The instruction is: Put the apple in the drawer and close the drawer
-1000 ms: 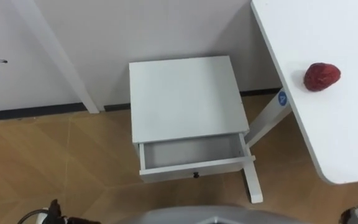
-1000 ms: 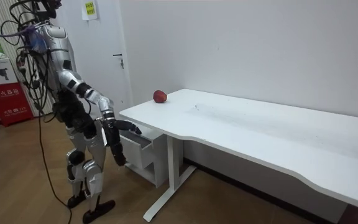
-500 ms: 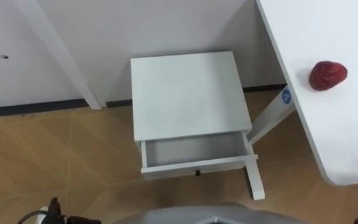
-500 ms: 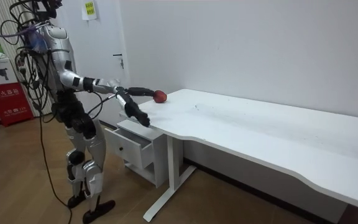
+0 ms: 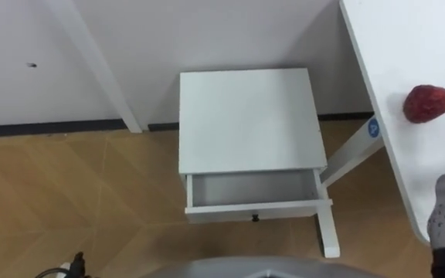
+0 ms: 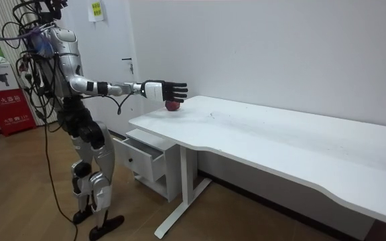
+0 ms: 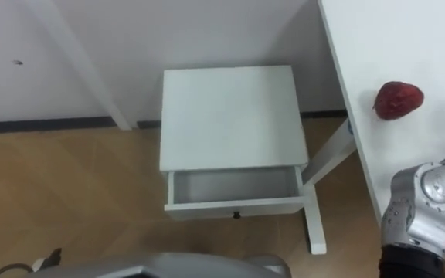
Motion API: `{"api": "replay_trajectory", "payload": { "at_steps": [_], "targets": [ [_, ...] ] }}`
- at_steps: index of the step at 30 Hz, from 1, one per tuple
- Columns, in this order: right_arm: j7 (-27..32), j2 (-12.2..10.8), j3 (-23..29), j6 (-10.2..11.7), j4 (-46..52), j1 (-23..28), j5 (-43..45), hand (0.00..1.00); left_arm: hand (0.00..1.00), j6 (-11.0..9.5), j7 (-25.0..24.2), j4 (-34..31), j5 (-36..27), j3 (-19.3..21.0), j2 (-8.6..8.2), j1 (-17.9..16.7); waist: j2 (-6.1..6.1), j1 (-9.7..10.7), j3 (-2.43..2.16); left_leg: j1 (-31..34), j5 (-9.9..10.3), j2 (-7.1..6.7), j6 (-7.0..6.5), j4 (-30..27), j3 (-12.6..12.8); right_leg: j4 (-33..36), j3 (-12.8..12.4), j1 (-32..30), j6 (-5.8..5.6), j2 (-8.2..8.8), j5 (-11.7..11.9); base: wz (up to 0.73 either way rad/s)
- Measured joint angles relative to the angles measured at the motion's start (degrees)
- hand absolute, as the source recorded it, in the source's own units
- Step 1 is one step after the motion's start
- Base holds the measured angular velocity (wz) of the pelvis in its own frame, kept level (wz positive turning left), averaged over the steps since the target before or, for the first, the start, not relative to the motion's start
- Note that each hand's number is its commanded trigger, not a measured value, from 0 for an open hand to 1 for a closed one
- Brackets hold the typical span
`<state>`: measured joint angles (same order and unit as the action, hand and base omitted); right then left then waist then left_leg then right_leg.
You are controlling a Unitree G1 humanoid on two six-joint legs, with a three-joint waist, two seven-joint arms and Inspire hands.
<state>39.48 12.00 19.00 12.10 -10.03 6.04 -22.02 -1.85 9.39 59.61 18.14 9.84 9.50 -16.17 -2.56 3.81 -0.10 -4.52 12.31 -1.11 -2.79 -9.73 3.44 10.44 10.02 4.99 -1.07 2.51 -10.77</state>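
A dark red apple (image 5: 429,103) lies on the white table (image 5: 423,38) near its corner, at my right. In the room view my right hand (image 6: 168,90) hovers just above and in front of the apple (image 6: 173,105), fingers straight and spread, holding nothing. Its silver forearm (image 7: 426,202) comes up from the lower right. Below the table's end stands a small white cabinet (image 5: 246,116) whose drawer (image 5: 253,189) is pulled out and holds nothing. I stand upright in front of the cabinet.
The table's white leg and foot (image 5: 328,232) stand right beside the drawer's right end. The wall with a dark baseboard (image 5: 52,127) runs behind the cabinet. Bare wood floor (image 5: 76,201) lies to the left. A red box (image 6: 5,110) stands at the room view's left.
My right arm has swung up from beside the drawer to table height, and the hand now hangs to the right of the apple. The eye view has shifted a little.
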Motion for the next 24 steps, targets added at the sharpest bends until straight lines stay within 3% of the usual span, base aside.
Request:
{"api": "replay_trajectory", "payload": {
  "at_steps": [5,14,18,20,24],
  "targets": [
    [-7.0,0.4,-2.5,-1.5,-0.3,1.5,3.1,0.00,0.00,0.6,-0.5,0.0,0.0,-0.2,0.01,-0.2,-0.90,-1.1,0.23,0.0,0.1,0.09,-0.02,0.1,0.4,0.1,-0.2,0.0,-0.01,-0.03,0.0,-0.05],
    [-12.9,0.4,-4.7,-2.2,-0.5,2.0,10.7,0.00,0.00,1.0,-1.8,0.1,0.2,-0.5,0.11,-1.3,0.73,-1.2,-0.23,0.0,0.0,0.13,0.00,0.0,0.4,0.1,0.1,0.1,-0.02,-0.02,0.0,0.00],
    [-14.9,0.5,-4.7,-2.2,-0.5,2.0,10.8,0.00,0.00,1.0,-1.8,0.1,0.2,-0.5,0.14,-1.4,0.33,-1.2,-0.08,0.0,0.0,0.16,0.02,-0.1,0.4,0.1,0.3,0.1,-0.02,-0.02,0.0,0.00],
    [-15.4,0.7,-4.7,-2.2,-0.7,2.0,10.8,0.00,0.00,1.0,-1.8,0.1,0.3,-0.5,0.14,-1.4,0.24,-1.3,-0.22,0.0,0.0,0.16,0.02,-0.2,0.4,0.1,0.3,0.2,-0.02,0.00,0.0,0.00],
    [-18.1,1.6,-4.9,-2.3,-3.0,2.0,10.9,0.00,0.00,1.2,-1.8,0.1,0.4,-0.6,0.13,-1.6,-0.54,-1.3,0.15,0.0,0.0,0.16,0.01,-0.1,0.3,0.1,0.3,0.3,-0.01,0.00,0.0,0.00]
  ]
}}
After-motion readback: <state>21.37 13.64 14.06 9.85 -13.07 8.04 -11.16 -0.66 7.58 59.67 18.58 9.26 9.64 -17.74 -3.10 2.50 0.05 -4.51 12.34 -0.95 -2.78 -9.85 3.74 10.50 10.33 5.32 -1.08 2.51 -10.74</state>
